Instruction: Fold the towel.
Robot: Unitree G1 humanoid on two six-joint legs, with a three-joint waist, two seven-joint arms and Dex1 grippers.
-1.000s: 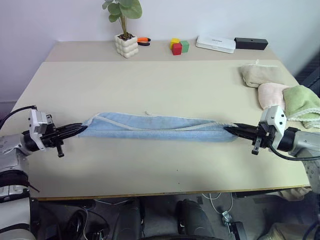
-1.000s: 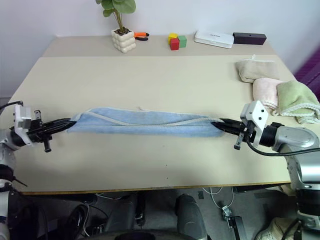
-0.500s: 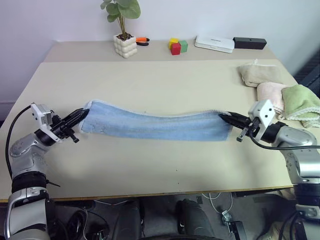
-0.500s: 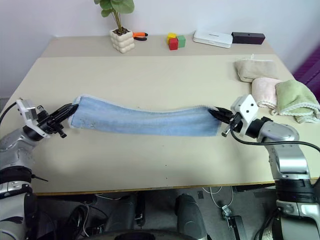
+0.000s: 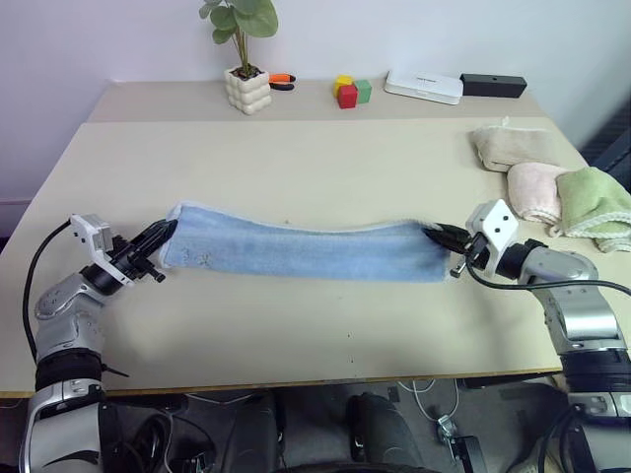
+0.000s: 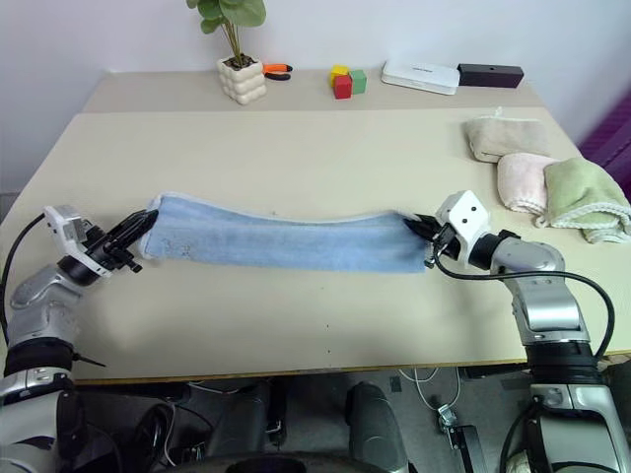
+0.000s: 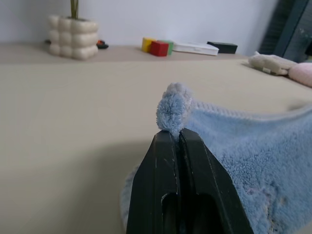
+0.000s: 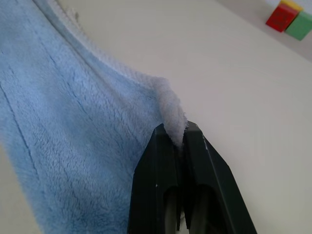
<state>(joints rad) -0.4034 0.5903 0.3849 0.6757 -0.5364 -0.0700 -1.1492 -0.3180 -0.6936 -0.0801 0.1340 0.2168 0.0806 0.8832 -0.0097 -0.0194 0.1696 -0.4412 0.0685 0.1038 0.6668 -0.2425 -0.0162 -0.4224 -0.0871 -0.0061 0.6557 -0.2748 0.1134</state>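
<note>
Towel: light blue terry, stretched as a long band across the middle of the table, nearer the front edge than the back. Whitish hem along its far edge. Pinched at both far corners.

Left gripper: fingers pressed together on the towel's left corner, a tuft of blue pile bunched just past the tips in the left wrist view. Right gripper: fingers likewise clamped on the right corner, a fold of hem squeezed between them. Band sagging slightly between the two grips, lower edge on or close to the tabletop; cannot tell which.

Well right of the towel, near the table's right edge: beige cloth, pink cloth, green cloth, the pink and green touching. Along the back: plant pot, orange-handled tool just beside it, coloured blocks, white box, black box.
</note>
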